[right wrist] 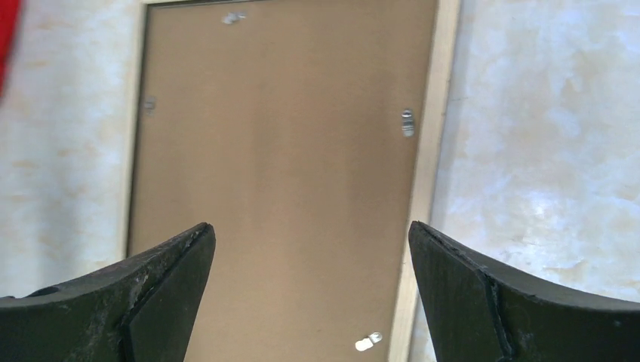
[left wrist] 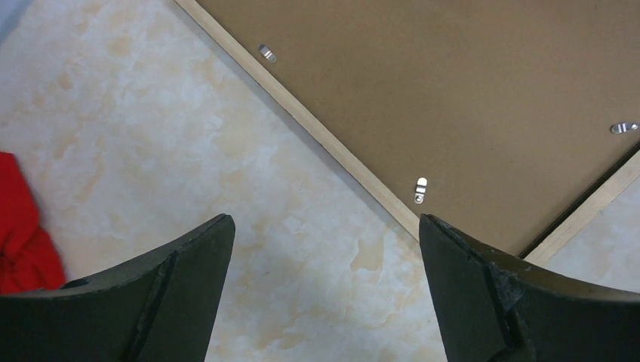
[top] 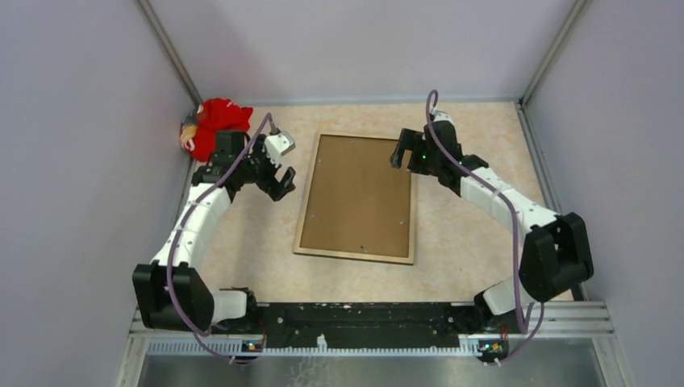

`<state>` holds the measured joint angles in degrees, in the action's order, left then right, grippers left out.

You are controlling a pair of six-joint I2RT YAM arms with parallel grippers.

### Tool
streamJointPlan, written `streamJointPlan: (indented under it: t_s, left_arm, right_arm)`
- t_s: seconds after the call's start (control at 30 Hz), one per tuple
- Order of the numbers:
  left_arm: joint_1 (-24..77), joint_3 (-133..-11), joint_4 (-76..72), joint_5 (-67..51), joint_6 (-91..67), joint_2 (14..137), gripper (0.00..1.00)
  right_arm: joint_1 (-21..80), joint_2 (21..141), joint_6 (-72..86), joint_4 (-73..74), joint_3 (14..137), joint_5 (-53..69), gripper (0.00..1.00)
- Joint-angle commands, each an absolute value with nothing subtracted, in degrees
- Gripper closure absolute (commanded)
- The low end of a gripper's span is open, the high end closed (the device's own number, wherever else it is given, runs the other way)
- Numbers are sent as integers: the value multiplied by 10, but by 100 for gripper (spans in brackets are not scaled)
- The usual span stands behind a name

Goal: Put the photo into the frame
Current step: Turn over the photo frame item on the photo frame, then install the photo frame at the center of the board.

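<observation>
The frame lies face down at mid-table, brown backing board clipped in, photo not visible; it is probably stiff, light and fragile, best pinched by its tan rim, with the left gripper on its left and the right gripper farther right hovering, fingers spread, empty.

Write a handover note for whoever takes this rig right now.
Left pincer open, empty, left of the thin rectangular picture frame with tan wood back. Right pincer open, empty, at its far right corner.
Frame lies face down on the beige marbled table, plain brown backing board seated in it.
Photo not visible in any view; may be under the board, cannot tell.
Done: board in place.
Left: confirm photo is inside, check the metal clips.
</observation>
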<state>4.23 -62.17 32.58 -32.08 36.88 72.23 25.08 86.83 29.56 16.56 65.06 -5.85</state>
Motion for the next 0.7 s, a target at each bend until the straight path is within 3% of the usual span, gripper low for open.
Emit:
streamJointPlan:
  t_s: [0.0, 0.13, 0.27, 0.37, 0.67]
  left_arm:
    - [44, -624, 288, -355, 309, 777, 3]
    - [45, -639, 302, -399, 298, 849, 14]
    - [44, -664, 329, -416, 276, 937, 33]
    - [44, -676, 337, -424, 267, 991, 46]
    - [44, -673, 317, -447, 255, 1039, 62]
  right_arm:
    - [257, 808, 342, 63, 589, 26, 2]
    - [315, 811, 397, 8, 549, 14, 14]
    - [397, 856, 429, -5, 554, 3, 32]
    - [460, 881, 445, -78, 537, -8, 35]
    - [535, 1020, 488, -204, 563, 43, 41]
